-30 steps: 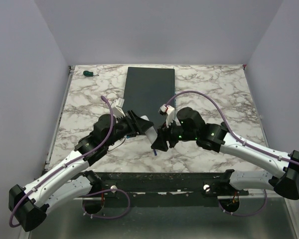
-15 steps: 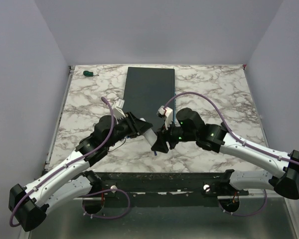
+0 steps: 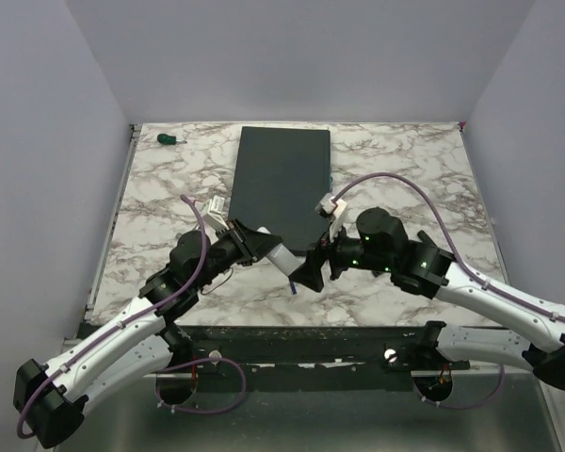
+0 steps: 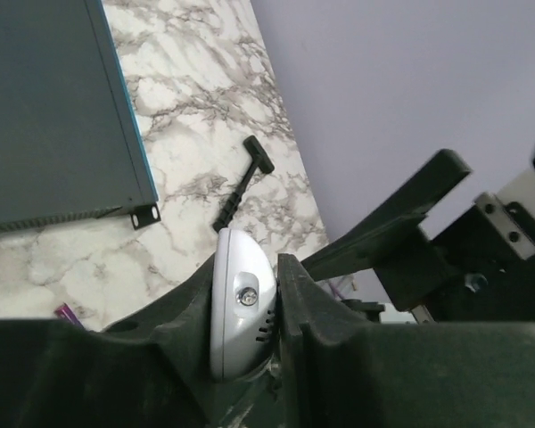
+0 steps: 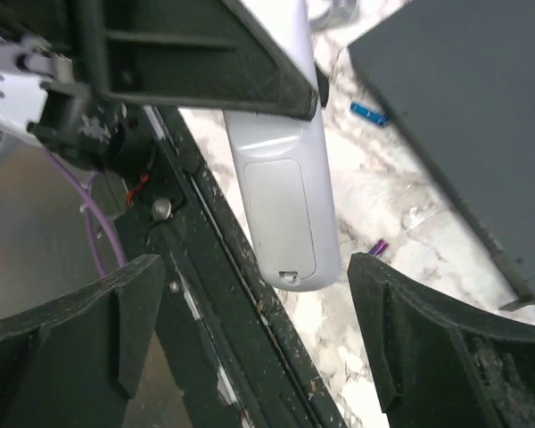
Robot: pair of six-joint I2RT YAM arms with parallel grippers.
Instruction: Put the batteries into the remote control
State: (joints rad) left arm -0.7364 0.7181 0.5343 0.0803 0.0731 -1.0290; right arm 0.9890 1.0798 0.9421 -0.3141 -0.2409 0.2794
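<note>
Above the near edge of the marble table (image 3: 405,169), both arms are reaching inward from their bases, elbows bent, so that their wrists are meeting at the middle. The left gripper (image 4: 242,308) is pinching the remote control (image 5: 281,196) by its front and back, its fingers (image 4: 192,303) pressing against the white shell on both broad faces, and it is holding the handset in the air. The wrist views are showing the remote's back, with the cover panel sitting in place. The right gripper (image 5: 267,330) is spreading wide, its fingers (image 5: 401,321) standing on either side of the remote's free end with clear gaps, holding nothing.

A second ago the right jaws were standing narrower and close against the remote while the left ones were looser; since then the left has been closing onto the handset and the right has been letting go. The right wrist has also been drawing back toward its own side.

The blue battery (image 5: 367,112) is lying on the marble just beside the dark grey slab (image 5: 464,116), and the purple battery (image 5: 380,246) is lying near the slab's corner. A black T-shaped tool (image 4: 245,178) is resting on the table to the right of the slab.
</note>
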